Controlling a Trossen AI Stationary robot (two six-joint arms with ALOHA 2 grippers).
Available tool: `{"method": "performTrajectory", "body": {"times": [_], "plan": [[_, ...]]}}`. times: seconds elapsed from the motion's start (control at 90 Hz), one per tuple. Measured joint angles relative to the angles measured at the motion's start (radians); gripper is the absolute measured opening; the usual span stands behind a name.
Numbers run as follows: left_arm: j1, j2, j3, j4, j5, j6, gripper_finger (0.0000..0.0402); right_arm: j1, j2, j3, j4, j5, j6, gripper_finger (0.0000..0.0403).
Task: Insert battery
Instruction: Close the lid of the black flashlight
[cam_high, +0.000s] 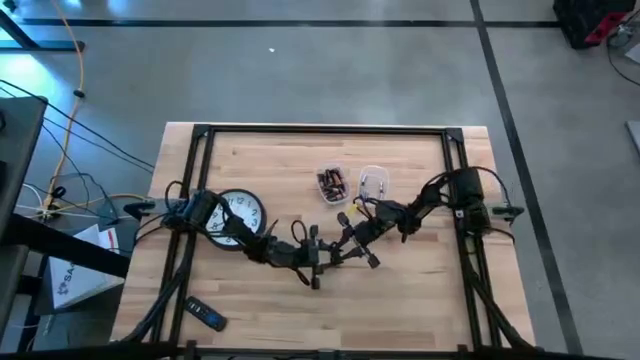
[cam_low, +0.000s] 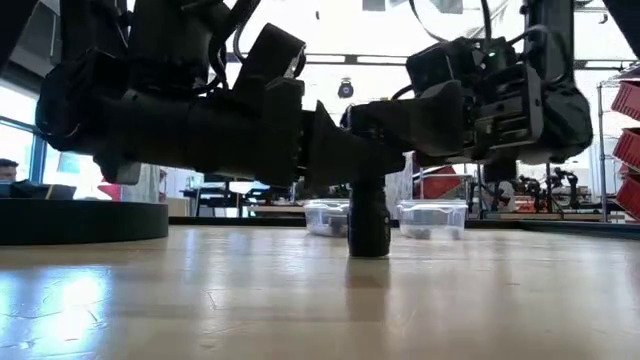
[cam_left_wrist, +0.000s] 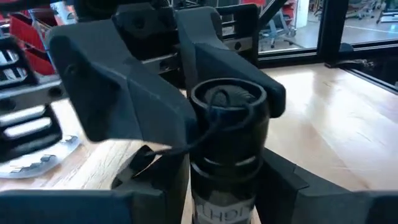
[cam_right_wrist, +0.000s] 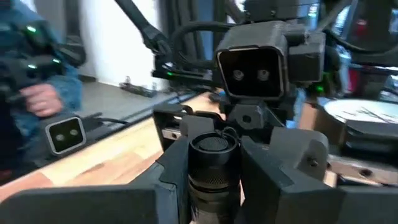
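A black flashlight (cam_low: 368, 228) stands upright on the wooden table near its middle. Its capped top end (cam_left_wrist: 229, 99) carries a thin cord. My left gripper (cam_left_wrist: 227, 193) comes in from the table's left and my right gripper (cam_right_wrist: 214, 180) from the right. Both are shut on the flashlight and meet at it (cam_high: 335, 253). In the low view the two gripper bodies hide the flashlight's upper part. Several batteries lie in a clear tub (cam_high: 332, 183) farther back. My left gripper pinches the flashlight's barrel (cam_left_wrist: 225, 186) between its two fingers, a little below the capped top. The fingers come roughly level from the table's left. The flashlight stays upright, its lower end (cam_low: 368, 250) on the table. My right gripper pinches the barrel (cam_right_wrist: 214, 186) between its two fingers, just under the ribbed cap (cam_right_wrist: 213, 146). Its fingers come roughly level from the table's right, opposite my left gripper. The flashlight stands upright in the hold.
A second clear tub (cam_high: 373, 182) sits beside the battery tub at the back. A round white wall clock (cam_high: 240, 212) lies flat under my left arm. A dark remote (cam_high: 205, 315) lies near the front left corner. A person stands beyond the table (cam_right_wrist: 37, 81).
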Motion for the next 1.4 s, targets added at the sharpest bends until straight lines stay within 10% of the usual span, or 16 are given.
{"method": "performTrajectory", "body": {"times": [1.4], "plan": [[0.003,-0.011,-0.004,-0.076,-0.039,-0.049,0.0129,-0.056,-0.046,-0.017,-0.096,-0.035,0.035,0.0083]]}}
